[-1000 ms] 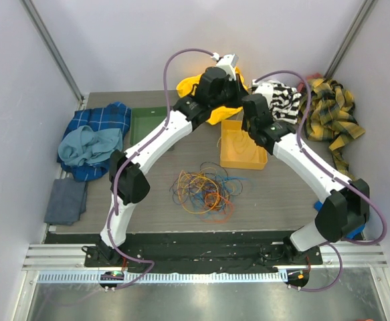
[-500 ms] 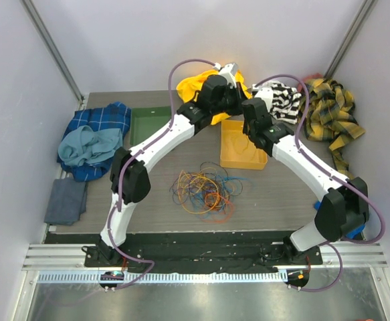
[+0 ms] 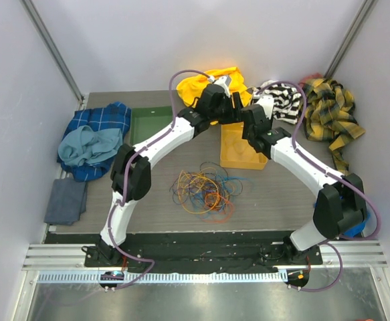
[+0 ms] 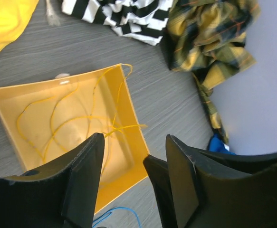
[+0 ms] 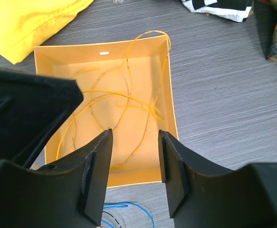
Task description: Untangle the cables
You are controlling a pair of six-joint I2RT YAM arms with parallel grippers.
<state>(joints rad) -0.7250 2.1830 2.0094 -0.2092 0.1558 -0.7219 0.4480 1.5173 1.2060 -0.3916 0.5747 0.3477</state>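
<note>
The cables [image 3: 205, 190] lie in a loose tangle of orange, yellow, blue and dark wires at the table's middle. Behind the tangle stands a yellow bin [image 3: 240, 152], and thin yellow cables [image 5: 124, 102] curl on its floor, one end draped over the rim [image 4: 124, 69]. Both grippers hover above the bin, side by side. My left gripper [image 4: 133, 142] is open with nothing between its fingers. My right gripper [image 5: 135, 135] is open and empty too. A blue cable [image 5: 128, 209] from the tangle shows just in front of the bin.
A green tray [image 3: 148, 124] sits left of the bin. Clothes ring the back: a yellow garment [image 3: 205, 83], a striped cloth [image 3: 285, 100] and a yellow plaid shirt [image 3: 332, 114]. Blue clothes [image 3: 94, 140] and a grey cloth [image 3: 66, 200] lie at the left edge.
Both grippers have gone from shut to open. Both arms have come down a little, staying above the yellow bin.
</note>
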